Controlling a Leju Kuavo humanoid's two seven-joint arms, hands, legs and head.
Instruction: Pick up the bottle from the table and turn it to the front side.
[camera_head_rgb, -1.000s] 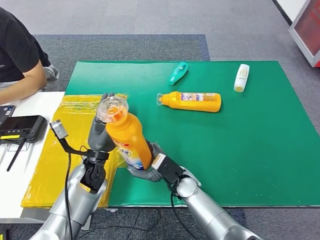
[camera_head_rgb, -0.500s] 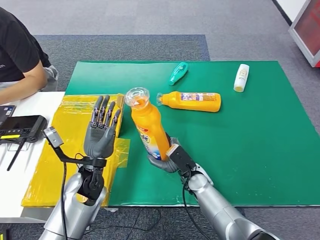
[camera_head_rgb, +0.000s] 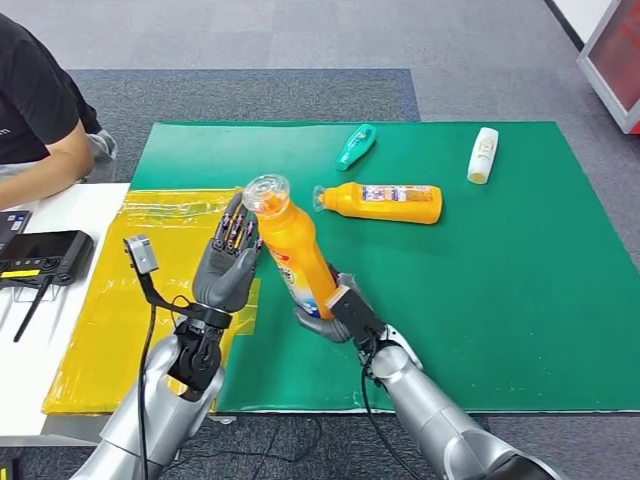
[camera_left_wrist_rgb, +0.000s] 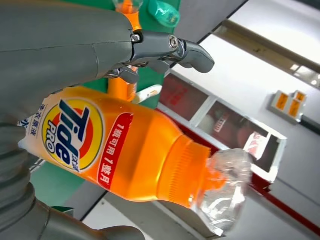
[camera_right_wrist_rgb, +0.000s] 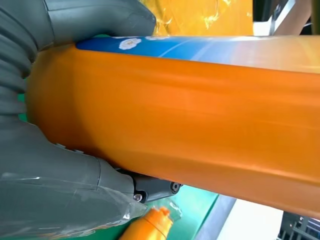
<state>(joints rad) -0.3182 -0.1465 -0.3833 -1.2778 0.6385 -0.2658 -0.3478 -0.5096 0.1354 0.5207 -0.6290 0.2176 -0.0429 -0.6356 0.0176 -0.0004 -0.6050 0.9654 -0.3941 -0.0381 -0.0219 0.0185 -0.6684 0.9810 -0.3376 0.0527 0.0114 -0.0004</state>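
Note:
An orange Tide bottle (camera_head_rgb: 293, 248) with a clear cap (camera_head_rgb: 266, 191) is tilted upright above the green mat (camera_head_rgb: 490, 300), cap leaning to the left. My right hand (camera_head_rgb: 332, 315) grips its base; in the right wrist view my fingers (camera_right_wrist_rgb: 75, 175) wrap the orange body (camera_right_wrist_rgb: 188, 115). My left hand (camera_head_rgb: 229, 265) is raised, fingers spread, close beside the bottle's shoulder; I cannot tell if they touch it. The left wrist view shows the Tide label (camera_left_wrist_rgb: 71, 135) facing my palm (camera_left_wrist_rgb: 56, 45).
A second orange bottle (camera_head_rgb: 385, 203) lies on the mat, with a teal bottle (camera_head_rgb: 356, 146) and a white bottle (camera_head_rgb: 483, 155) farther back. A yellow plastic sheet (camera_head_rgb: 113, 300) covers the left. A person's arm (camera_head_rgb: 38, 170) and a black device (camera_head_rgb: 45, 255) are at the far left.
My left hand let go of the bottle's neck, drew away to the left with fingers spread, and has now come back beside the bottle. My right hand moved the bottle to the right.

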